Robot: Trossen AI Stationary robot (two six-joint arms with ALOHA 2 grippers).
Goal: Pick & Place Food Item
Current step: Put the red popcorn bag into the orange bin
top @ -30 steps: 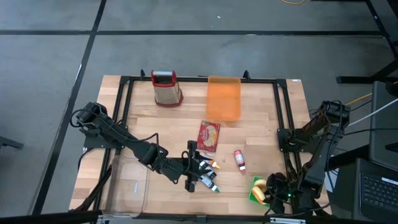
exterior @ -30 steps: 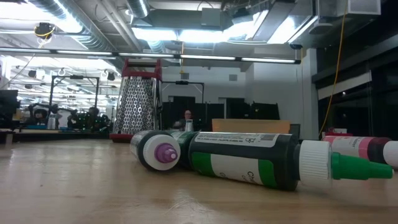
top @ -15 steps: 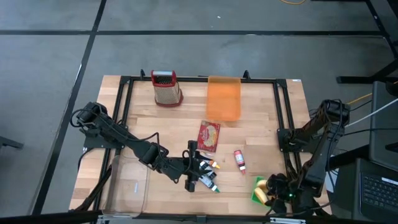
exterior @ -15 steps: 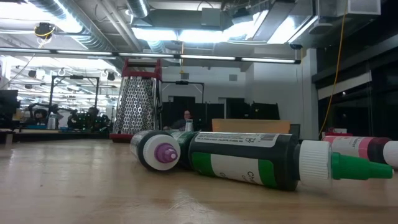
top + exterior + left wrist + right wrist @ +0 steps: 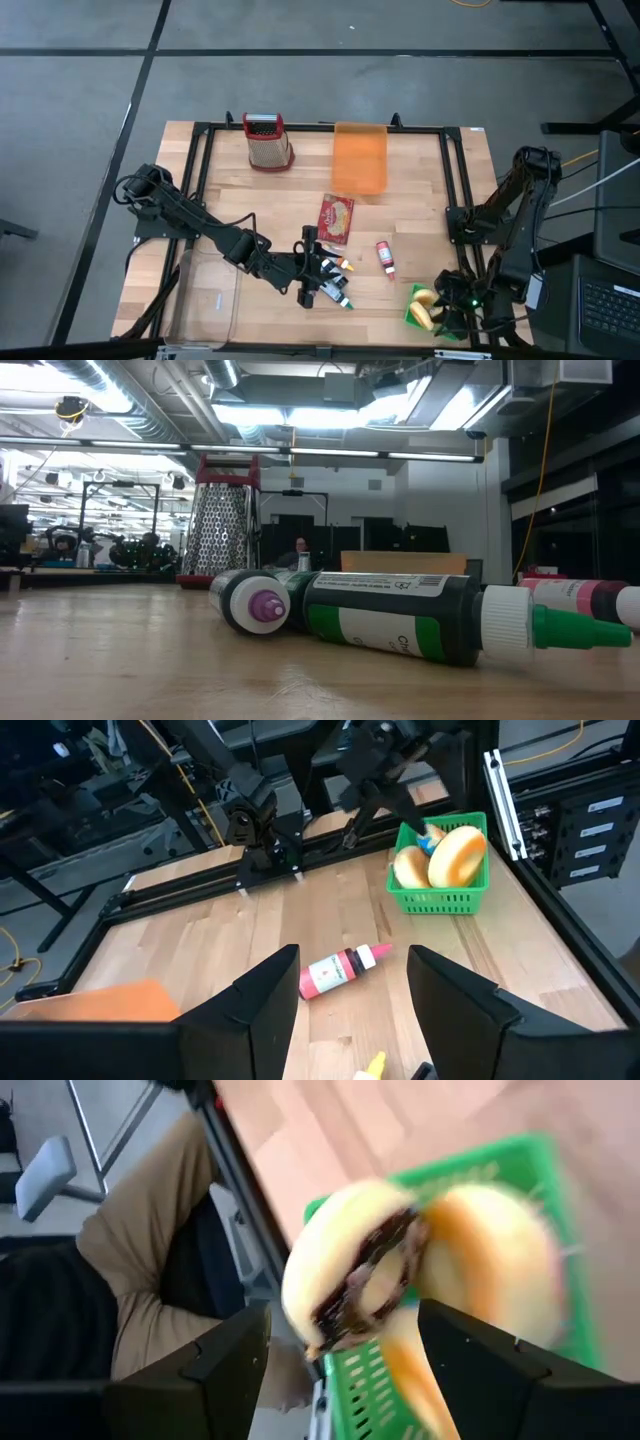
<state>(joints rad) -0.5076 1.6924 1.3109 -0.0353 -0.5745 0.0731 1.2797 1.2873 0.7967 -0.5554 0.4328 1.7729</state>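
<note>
A green basket (image 5: pixel 442 900) at the table's near right corner holds bun-shaped food items (image 5: pixel 455 855). In the right wrist view one is a split bun with a dark filling (image 5: pixel 360 1280) lying in the basket (image 5: pixel 490 1165). My right gripper (image 5: pixel 410 815) (image 5: pixel 345 1310) hangs open just above the basket (image 5: pixel 412 314), with its fingers apart over the bun. My left gripper (image 5: pixel 305 275) (image 5: pixel 352 955) stands open above the table's middle near edge with nothing between its fingers.
Several squeeze bottles (image 5: pixel 335 285) (image 5: pixel 390 620) lie under my left gripper, and a red bottle (image 5: pixel 335 972) lies to their right. A red packet (image 5: pixel 337 217), an orange board (image 5: pixel 360 157) and a grater (image 5: pixel 267 142) sit farther back. A seated person's legs (image 5: pixel 130 1280) are beyond the near right corner.
My right gripper has risen from the green basket and drawn back a little toward the table's right edge. The food stays in the basket.
</note>
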